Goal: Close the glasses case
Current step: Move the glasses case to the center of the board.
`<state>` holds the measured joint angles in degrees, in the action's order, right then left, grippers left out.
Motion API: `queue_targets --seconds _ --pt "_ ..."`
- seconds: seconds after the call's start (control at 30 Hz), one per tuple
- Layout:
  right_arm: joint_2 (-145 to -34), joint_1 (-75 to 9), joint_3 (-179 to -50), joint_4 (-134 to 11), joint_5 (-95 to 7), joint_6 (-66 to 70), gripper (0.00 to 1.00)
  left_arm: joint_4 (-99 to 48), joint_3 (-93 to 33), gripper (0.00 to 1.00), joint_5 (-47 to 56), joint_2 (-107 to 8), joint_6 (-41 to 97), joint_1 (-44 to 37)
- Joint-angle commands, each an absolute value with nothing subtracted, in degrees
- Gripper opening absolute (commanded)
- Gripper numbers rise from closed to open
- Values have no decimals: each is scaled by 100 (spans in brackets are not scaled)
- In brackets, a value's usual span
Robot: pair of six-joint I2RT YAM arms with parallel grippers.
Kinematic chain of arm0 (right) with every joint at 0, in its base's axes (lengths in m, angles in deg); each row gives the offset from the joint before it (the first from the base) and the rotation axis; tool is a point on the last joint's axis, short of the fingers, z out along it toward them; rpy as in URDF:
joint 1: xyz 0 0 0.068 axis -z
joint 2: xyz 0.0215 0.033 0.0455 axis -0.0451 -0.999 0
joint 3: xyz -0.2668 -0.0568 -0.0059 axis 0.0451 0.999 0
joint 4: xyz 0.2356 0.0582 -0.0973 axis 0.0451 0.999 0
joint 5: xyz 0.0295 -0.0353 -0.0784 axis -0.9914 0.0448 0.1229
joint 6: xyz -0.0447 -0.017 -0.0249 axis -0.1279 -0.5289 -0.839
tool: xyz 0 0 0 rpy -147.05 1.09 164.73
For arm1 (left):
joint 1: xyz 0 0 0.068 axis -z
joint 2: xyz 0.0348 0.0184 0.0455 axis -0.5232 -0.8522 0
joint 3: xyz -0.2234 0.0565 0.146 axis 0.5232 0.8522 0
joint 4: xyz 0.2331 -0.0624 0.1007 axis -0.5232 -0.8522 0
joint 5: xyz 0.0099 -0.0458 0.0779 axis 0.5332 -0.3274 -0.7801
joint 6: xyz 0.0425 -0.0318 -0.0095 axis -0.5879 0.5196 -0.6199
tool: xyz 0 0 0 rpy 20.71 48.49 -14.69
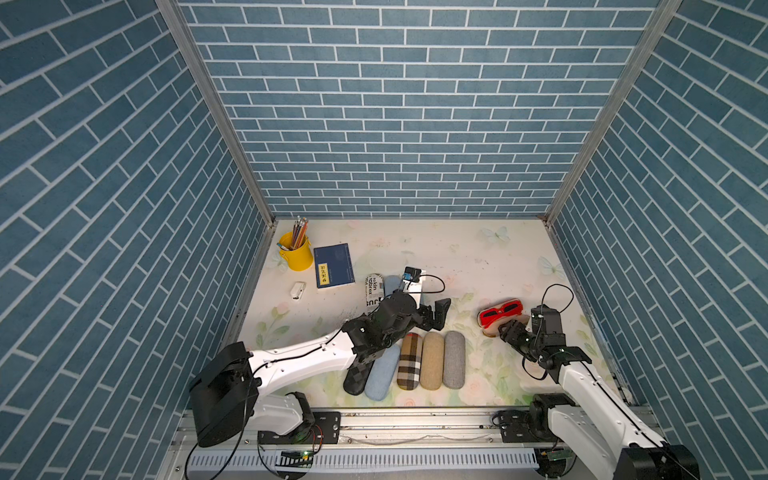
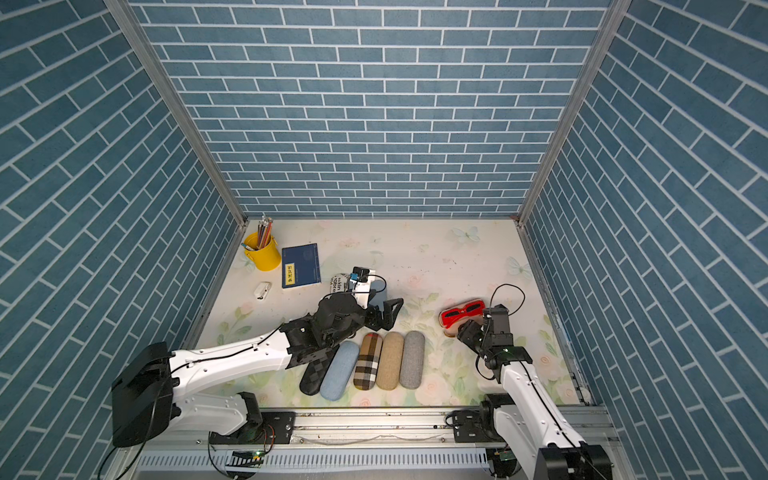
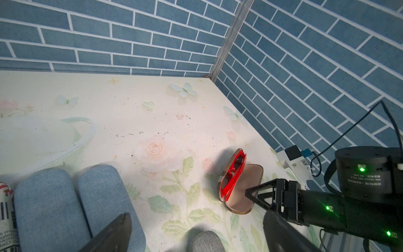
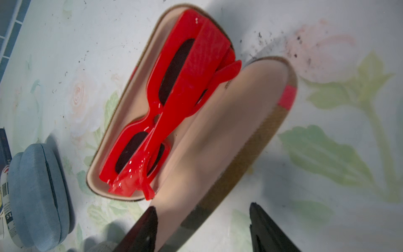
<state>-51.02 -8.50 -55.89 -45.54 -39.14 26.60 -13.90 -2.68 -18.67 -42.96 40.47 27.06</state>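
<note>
1. The tan woven glasses case [image 4: 229, 131] with beige lining is lying open on the right side of the floral table [image 1: 457, 257], holding red plastic sunglasses [image 4: 174, 98].
2. The right gripper [image 4: 202, 206] is straddling the lid's outer edge, jaws partly spread, not clamping.
3. The left gripper [image 1: 435, 314] is hovering wide open by the middle row of closed cases [image 1: 409, 361].

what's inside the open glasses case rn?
Folded red sunglasses lie in one half of the open glasses case; the other half shows bare lining. The right end effector hides one end of it.
</note>
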Motion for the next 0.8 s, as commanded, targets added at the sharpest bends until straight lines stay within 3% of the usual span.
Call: queue_targets --seconds 0.0,0.27,0.43,0.77 --pt "-5315 -779 -5622 -4847 -3844 2439 58 -1608 -260 100 -1929 -4237 3984 2634" --pt "-5941 -765 -5795 -5216 -4041 1883 36 -1684 -209 100 -1896 -4243 4010 2437" --pt "-6196 -775 -5996 -5347 -4238 1577 31 -1705 -171 100 -1707 -4291 4069 2230" --pt "-6683 -1061 -6235 -5717 -4547 1631 29 -1672 53 100 -1498 -4202 4231 1820"
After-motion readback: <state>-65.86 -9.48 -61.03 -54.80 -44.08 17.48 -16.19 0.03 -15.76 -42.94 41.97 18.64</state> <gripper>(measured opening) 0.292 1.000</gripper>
